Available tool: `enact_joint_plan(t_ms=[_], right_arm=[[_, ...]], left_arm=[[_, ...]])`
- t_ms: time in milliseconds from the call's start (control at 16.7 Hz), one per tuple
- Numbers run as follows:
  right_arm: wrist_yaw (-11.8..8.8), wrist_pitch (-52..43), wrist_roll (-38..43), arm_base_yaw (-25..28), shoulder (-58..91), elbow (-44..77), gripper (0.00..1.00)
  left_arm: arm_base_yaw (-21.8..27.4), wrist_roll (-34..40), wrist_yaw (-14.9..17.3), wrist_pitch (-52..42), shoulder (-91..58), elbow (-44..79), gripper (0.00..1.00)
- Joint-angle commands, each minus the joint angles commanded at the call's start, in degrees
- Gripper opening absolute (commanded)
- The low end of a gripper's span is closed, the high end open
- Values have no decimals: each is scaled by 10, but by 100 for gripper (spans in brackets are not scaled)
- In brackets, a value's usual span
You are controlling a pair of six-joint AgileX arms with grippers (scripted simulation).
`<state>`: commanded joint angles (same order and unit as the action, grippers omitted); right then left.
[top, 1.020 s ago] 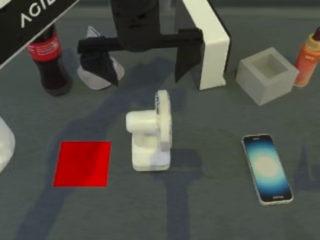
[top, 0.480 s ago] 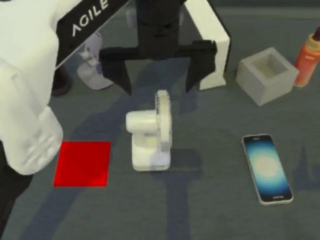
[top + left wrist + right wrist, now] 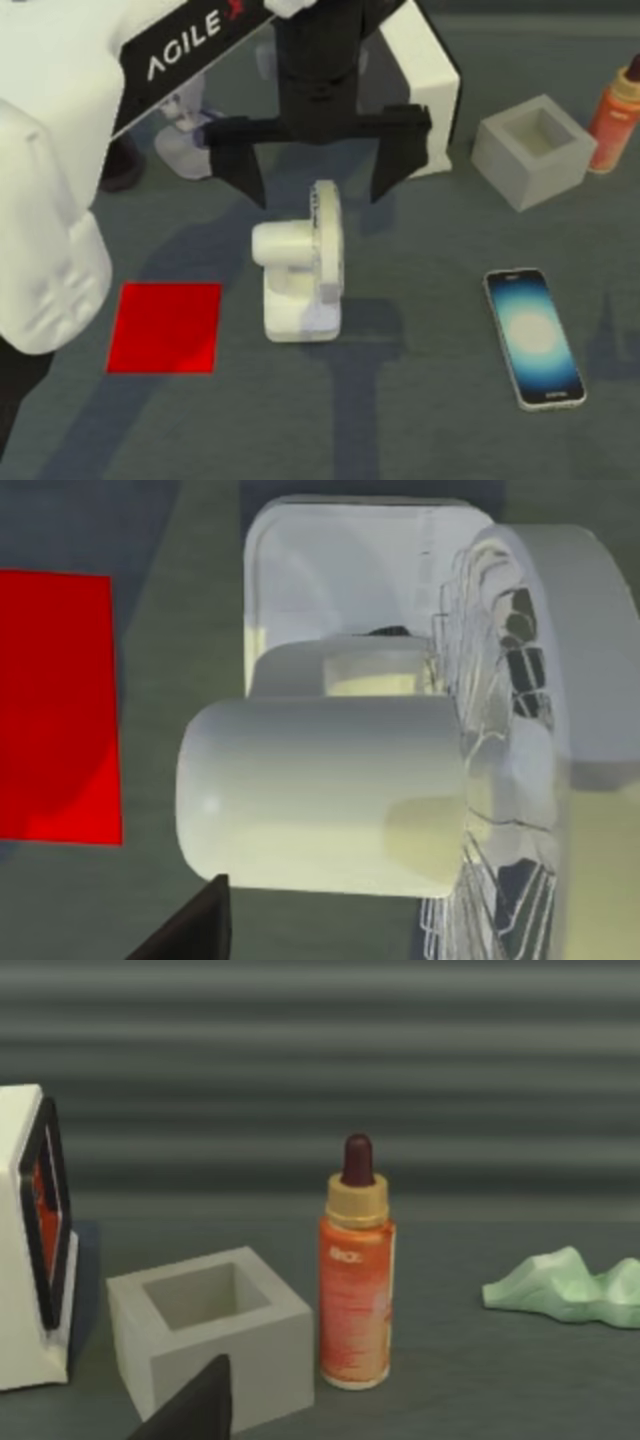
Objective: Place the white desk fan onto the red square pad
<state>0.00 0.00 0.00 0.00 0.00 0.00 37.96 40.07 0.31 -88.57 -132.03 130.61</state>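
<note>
Jaws of the left gripper (image 3: 313,170) hung spread above the white desk fan (image 3: 300,270); the wrist view alone showed its grille, beside the red square pad (image 3: 165,327).

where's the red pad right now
In the top view the red square pad lies flat at the table's left-centre, just left of the white desk fan and apart from it, nothing on it.

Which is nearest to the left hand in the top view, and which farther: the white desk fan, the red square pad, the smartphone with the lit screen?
1. White plastic desk fan: directly beneath the open left hand, table middle.
2. Flat red square pad: to the fan's left.
3. Smartphone with the lit screen: farthest, on the right.
</note>
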Motion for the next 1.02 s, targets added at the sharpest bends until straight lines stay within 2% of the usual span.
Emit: enact_joint_plan(t_ms=[240,540,1020], right_arm=[[0,0,0,0,0,0,100],[0,0,0,0,0,0,100],[0,0,0,0,0,0,100]], left_arm=[[1,1,0,65,17,-82,100],[1,1,0,71,18,-89,100],[1,1,0,71,18,-89,40]])
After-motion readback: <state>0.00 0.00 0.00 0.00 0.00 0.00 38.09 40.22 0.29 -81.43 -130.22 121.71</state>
